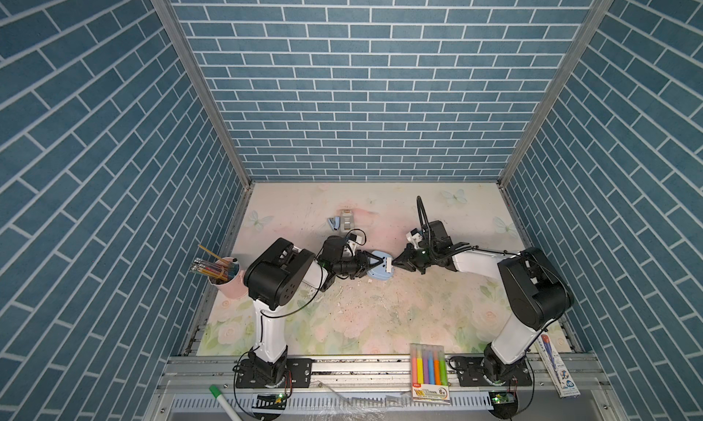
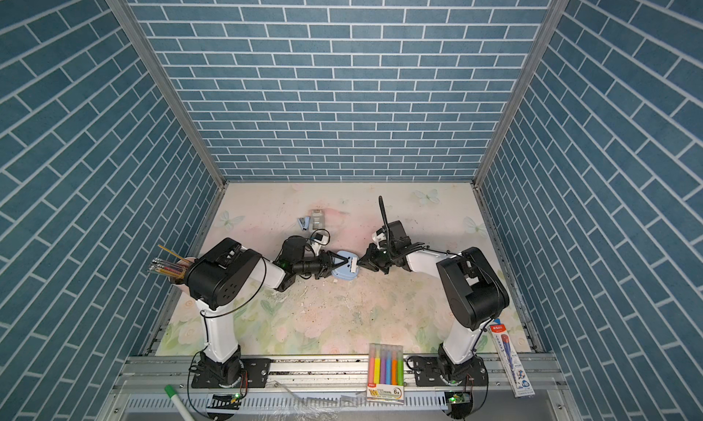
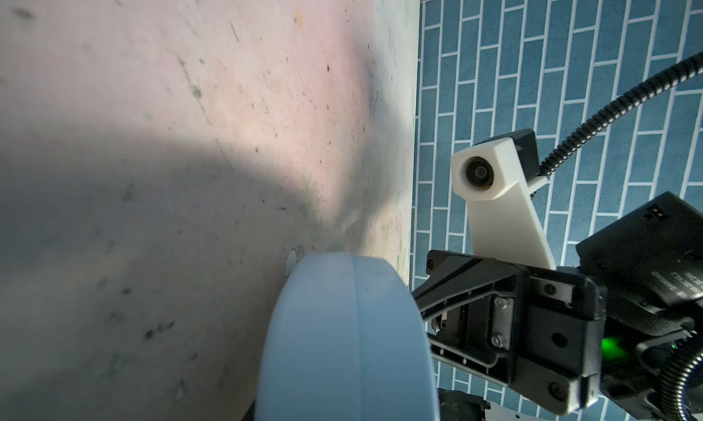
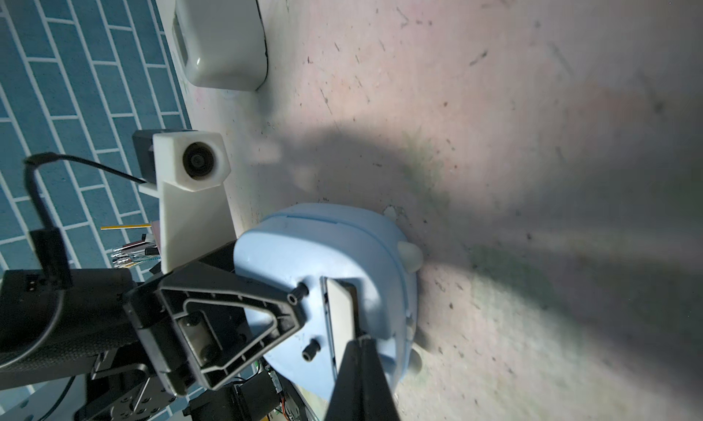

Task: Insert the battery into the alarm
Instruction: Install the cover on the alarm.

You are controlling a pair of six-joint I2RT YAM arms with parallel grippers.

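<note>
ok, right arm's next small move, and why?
Probably ease the right gripper slightly back off the battery slot while the left gripper holds the light-blue rounded plastic alarm clock. The right gripper is shut with its tip at the slot, and no battery shows in any view, so seating can't be judged.

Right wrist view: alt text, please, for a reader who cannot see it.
A light-blue clock shows its back, clamped by the left gripper. The right gripper, shut, points at a pale panel there. A grey box sits beyond.
</note>
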